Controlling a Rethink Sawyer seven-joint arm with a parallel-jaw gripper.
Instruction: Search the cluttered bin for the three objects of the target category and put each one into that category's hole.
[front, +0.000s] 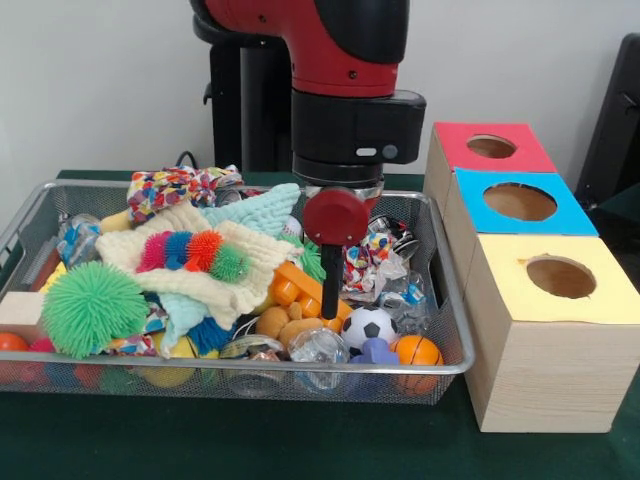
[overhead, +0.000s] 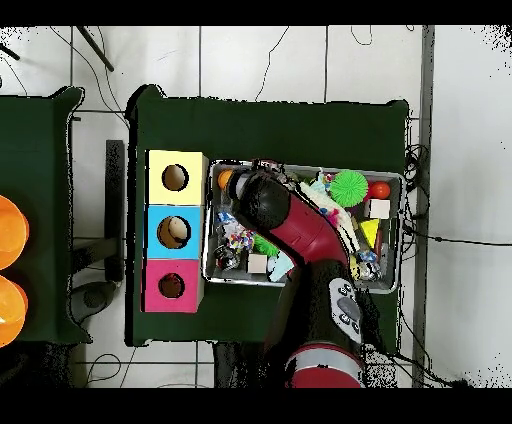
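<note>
The wire mesh bin (front: 250, 367) is full of mixed toys. A plain tan-orange soft toy (front: 285, 325) lies near its front middle, partly buried. No tiger-striped toy shows. My gripper (front: 330, 298) hangs below the red and black arm and reaches down into the clutter just above and right of the tan-orange toy. Its tip shows in full in front of the toys. The red-topped box with its round hole (front: 491, 146) stands far right of the bin. In the overhead view the arm covers the middle of the bin (overhead: 240, 281), and the red box hole (overhead: 171, 286) shows beside it.
A blue-topped box (front: 520, 202) and a yellow-topped box (front: 560, 277) stand in line with the red one. In the bin lie a green puff ball (front: 92, 308), a cream cloth (front: 190, 265), a soccer ball (front: 368, 325) and an orange basketball (front: 418, 350).
</note>
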